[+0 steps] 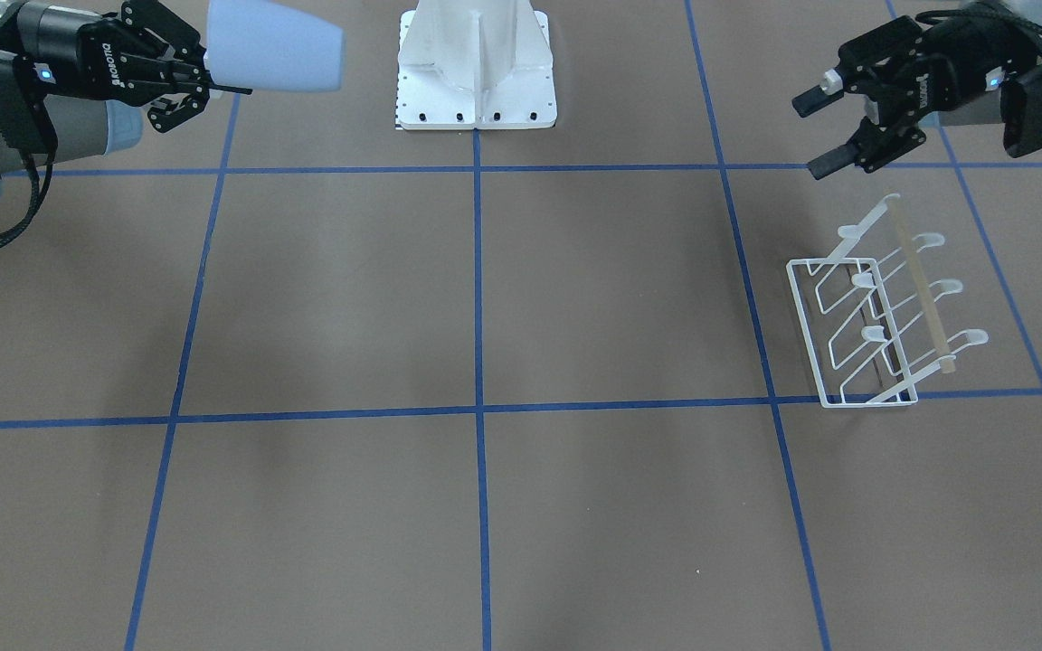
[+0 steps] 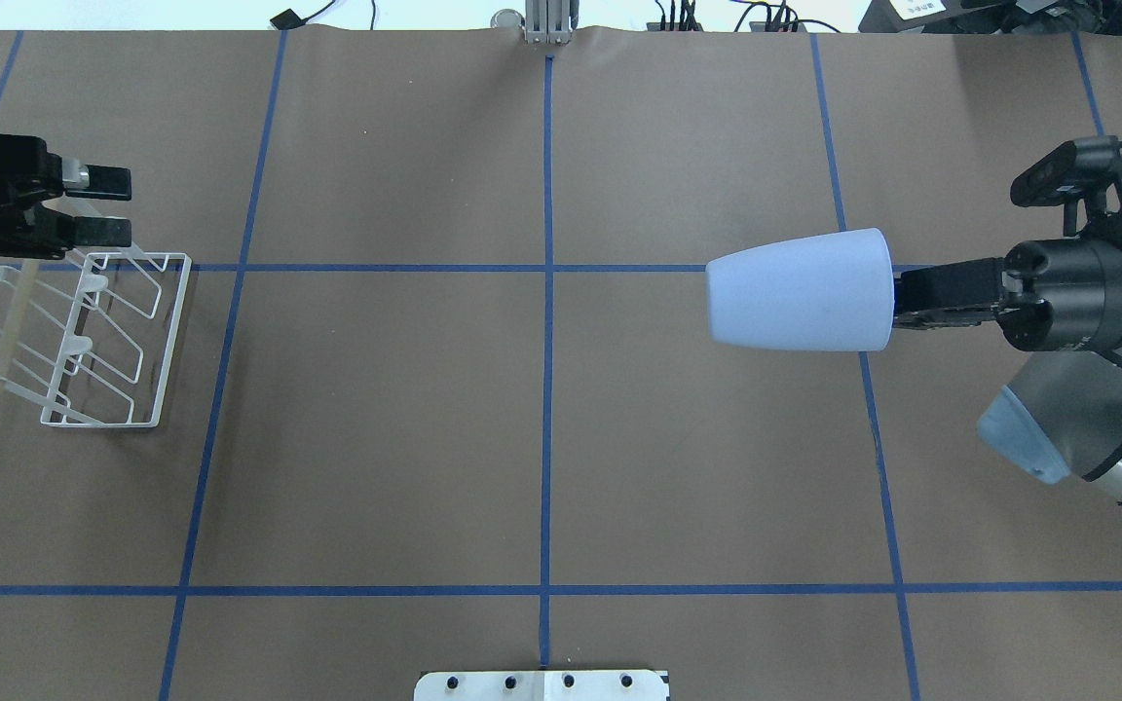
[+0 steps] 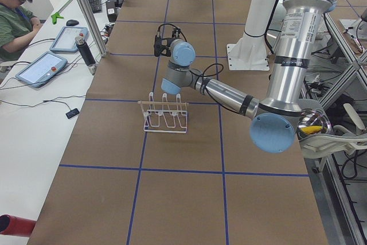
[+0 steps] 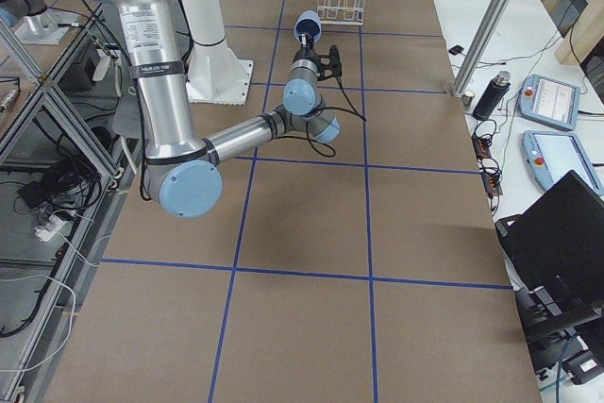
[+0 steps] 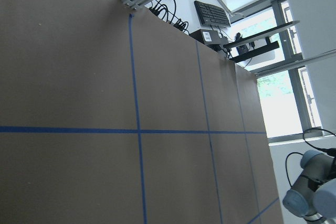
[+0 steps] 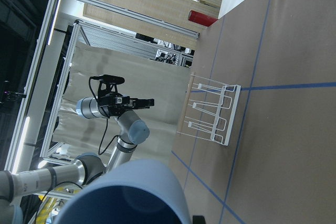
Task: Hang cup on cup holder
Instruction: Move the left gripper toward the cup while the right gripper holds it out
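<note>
Right gripper clamps the cup by its rim, sideways in the air.
Over my table, the cup is well apart from the rack standing at the other side, where my left gripper hangs, jaws spread wide.

The brown table, gridded with blue tape, carries the white cup holder and a white mounting base.
</note>
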{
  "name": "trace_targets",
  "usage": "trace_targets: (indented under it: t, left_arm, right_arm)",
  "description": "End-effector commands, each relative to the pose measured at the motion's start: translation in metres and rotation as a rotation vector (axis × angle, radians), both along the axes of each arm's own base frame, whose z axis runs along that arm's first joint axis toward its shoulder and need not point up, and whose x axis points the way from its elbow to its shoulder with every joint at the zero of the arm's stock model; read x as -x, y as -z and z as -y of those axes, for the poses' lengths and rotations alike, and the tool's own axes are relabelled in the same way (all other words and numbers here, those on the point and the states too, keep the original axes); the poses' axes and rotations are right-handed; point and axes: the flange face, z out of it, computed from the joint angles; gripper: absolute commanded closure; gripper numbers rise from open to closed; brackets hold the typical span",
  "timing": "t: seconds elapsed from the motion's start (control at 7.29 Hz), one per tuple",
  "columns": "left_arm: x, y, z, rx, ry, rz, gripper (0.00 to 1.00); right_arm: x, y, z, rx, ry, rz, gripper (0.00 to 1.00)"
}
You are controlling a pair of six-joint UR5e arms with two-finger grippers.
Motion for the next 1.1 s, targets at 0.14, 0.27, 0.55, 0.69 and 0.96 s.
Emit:
trace_targets:
  t: [0.14,0.27,0.55,0.69,0.96]
  left_arm:
    - [-0.064,0.084,-0.018,0.057,-0.086,-0.220,0.02]
    - [-0.093,0.104,-0.042,0.072,-0.082,-0.310,0.02]
    - [-0.146,0.135,-0.080,0.111,-0.121,-0.424,0.02]
    - [-0.166,0.152,-0.096,0.126,-0.148,-0.469,0.02]
    - [-0.190,0.162,-0.119,0.155,-0.185,-0.502,0.02]
  right_arm:
    - [0.013,0.001,-0.013,0.002,0.022,0.068,1.00]
    - [0.027,0.002,-0.025,0.010,0.034,0.134,1.00]
    - [0.041,0.009,-0.033,0.031,0.041,0.191,1.00]
    - [0.049,0.017,-0.037,0.037,0.044,0.228,1.00]
    - [0.057,0.019,-0.043,0.041,0.063,0.235,1.00]
